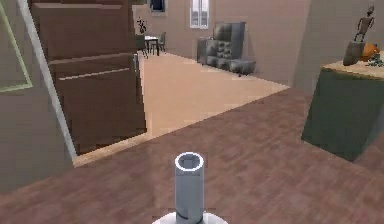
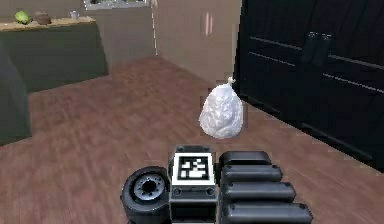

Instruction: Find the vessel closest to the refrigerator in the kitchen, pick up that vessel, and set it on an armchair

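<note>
No text or number is readable; the marker square bears black marks

The floor ran in reddish-brown planks, giving way to pale tan flooring beyond the door, which was dark brown with panelled bands. The walls were a muted beige, and the armchair was grey. The surface had dull grey-green sides under a tan top, with an orange object on it. The bag was white with grey creases, set against black cabinet doors. The arm was black and its marker white with black marks.
</note>
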